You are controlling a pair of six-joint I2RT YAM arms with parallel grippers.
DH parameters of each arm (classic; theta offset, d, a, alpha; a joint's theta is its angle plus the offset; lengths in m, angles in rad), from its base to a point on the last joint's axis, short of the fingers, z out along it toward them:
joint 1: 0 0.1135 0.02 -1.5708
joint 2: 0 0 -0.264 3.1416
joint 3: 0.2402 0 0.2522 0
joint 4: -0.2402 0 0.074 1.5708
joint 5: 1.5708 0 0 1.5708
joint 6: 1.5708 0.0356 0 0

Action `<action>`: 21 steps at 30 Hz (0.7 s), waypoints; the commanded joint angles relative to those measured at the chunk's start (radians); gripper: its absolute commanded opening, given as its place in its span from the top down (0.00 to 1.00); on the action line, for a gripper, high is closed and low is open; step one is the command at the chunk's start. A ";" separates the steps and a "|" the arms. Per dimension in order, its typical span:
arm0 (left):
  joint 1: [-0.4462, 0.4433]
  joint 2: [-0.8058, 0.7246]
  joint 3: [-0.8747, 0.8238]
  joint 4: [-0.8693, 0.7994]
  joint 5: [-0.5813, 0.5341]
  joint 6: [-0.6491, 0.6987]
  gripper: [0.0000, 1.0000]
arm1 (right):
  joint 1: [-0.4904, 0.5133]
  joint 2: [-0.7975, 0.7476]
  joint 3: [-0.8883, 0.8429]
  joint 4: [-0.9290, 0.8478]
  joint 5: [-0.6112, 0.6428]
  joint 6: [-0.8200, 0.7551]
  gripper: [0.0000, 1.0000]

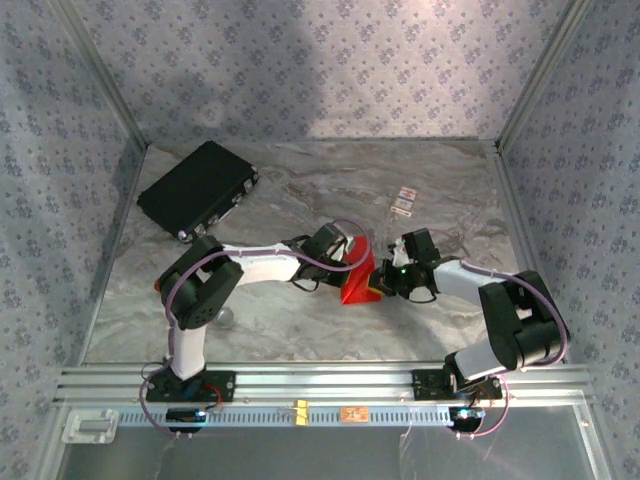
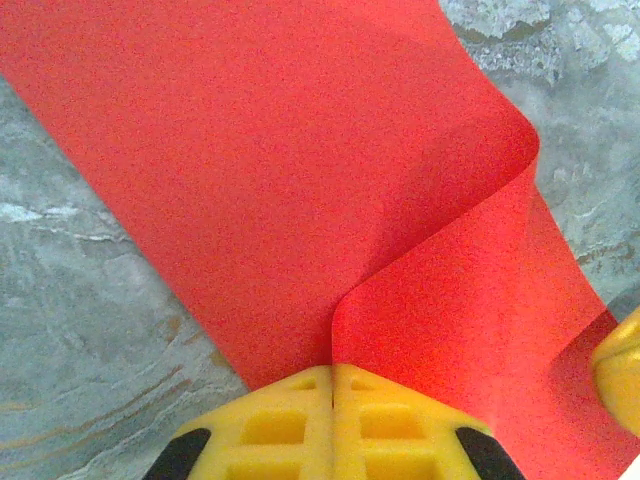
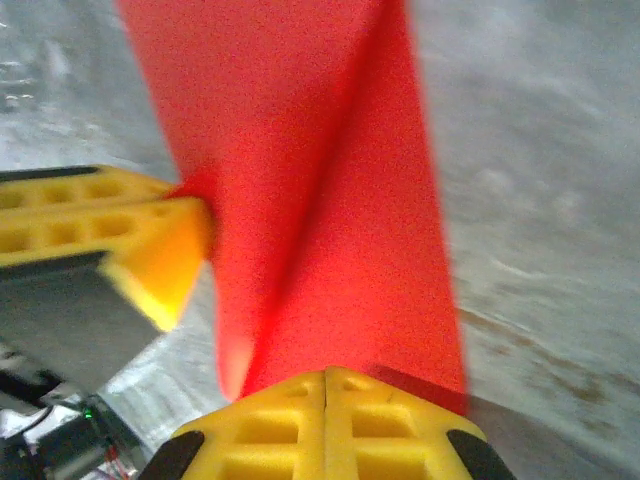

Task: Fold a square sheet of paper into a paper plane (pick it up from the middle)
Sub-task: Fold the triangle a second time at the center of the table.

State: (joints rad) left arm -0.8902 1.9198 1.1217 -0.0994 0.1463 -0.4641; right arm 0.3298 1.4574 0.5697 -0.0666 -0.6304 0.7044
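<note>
Near rail: The metal rail point(image 1: 320, 385) at the near edge holds both arm bases. A little orange tag point(image 1: 352, 413) sits on it. Nothing here gets in the way.
Left pincer: The left gripper point(image 2: 332, 378) is squeezed tight. One edge of the red paper is pinched between its yellow fingers.
Right pincer: The right gripper point(image 3: 325, 380) is squeezed tight too, but it holds nothing, its tips just over the same paper.
Paper: The square sheet of paper point(image 2: 250, 150) is in the middle of the table point(image 1: 300, 325), held by the left gripper. I cannot tell if its low edge touches the table.
Done: The sheet is picked up and bent over on itself. It shows a soft curl and one slanted fold line.
Left to do: Almost all of it, I think. There is no pointy shape yet, so no paper plane. The bend needs pressing flat, and more folds must come after.
In the way: The two grippers sit just beside each other, so their yellow fingers could bump. The thin paper could rip if the left one pulls too hard.
Farther back: Some small white-and-red bits point(image 1: 403, 200) lie behind the paper, apart from it.
Far corner: A black case point(image 1: 198, 190) lies at the far left, well apart from the work.
</note>
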 commanded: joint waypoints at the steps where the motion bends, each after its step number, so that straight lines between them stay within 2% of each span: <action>1: -0.004 0.001 -0.024 -0.013 0.005 -0.006 1.00 | 0.012 -0.015 0.019 0.079 -0.035 0.075 1.00; 8: -0.004 0.004 -0.025 -0.007 0.009 -0.008 1.00 | 0.051 0.048 0.027 0.216 -0.055 0.164 1.00; 21: -0.004 0.007 -0.025 -0.010 0.013 0.000 1.00 | 0.075 0.151 0.044 0.255 -0.022 0.163 1.00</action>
State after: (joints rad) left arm -0.8879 1.9198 1.1133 -0.0814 0.1410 -0.4686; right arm 0.4007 1.5749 0.6144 0.1707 -0.6743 0.8684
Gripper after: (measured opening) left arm 0.049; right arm 0.052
